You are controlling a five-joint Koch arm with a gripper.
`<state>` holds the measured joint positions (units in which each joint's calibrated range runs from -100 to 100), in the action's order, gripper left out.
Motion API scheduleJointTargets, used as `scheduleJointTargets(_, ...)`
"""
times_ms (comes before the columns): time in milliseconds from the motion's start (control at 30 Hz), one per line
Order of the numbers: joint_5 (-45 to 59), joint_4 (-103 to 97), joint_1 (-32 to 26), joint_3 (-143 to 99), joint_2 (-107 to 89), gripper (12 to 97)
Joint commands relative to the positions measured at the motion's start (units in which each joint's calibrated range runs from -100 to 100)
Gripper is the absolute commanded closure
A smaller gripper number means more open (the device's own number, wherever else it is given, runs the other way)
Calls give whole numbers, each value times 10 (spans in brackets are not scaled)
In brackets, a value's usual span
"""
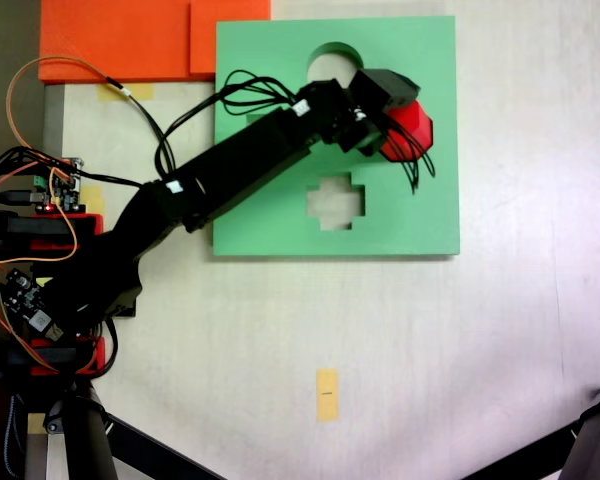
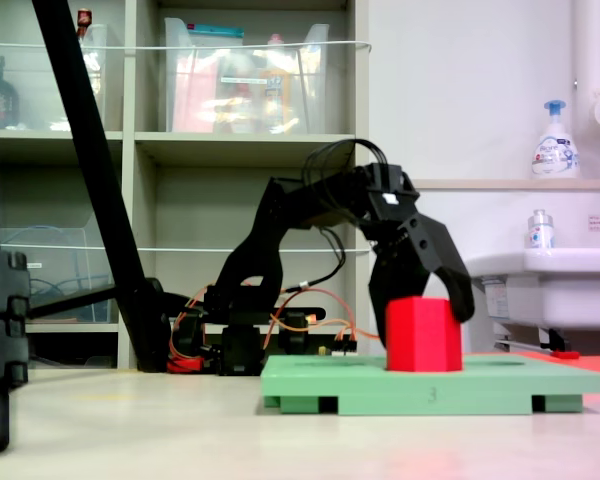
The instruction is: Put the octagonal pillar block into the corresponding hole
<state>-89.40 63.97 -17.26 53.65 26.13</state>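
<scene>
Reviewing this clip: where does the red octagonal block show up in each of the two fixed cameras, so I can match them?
Fixed view from above: the red octagonal block lies on the right part of the green foam board, partly under the gripper.
Fixed view from the side: the block stands right of centre on the board, between the spread jaws of the gripper.
Shared landmark: the green board.

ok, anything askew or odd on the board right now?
One thing: the red octagonal block stands proud on the green foam board, not sunk into a cutout, with the gripper straddling it. In the top-down fixed view it sits at the board's right side. Nothing looks spilled or damaged.
</scene>
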Motion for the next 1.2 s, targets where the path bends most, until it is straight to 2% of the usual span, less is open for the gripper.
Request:
scheduleJointTargets(0,-4,-55,-3,28,-6,706)
scheduleJointTargets(100,-4,-63,-2,28,3,675)
scheduleJointTargets(333,14,-78,-2,28,28,486)
scheduleJointTargets(467,18,-74,-2,26,28,323)
scheduleJointTargets(567,28,-67,-2,28,21,131)
scheduleJointTargets(733,56,1,-1,31,-28,131)
scheduleJointTargets(900,100,89,-2,31,-182,131)
scheduleJointTargets(1167,286,253,14,28,-556,142)
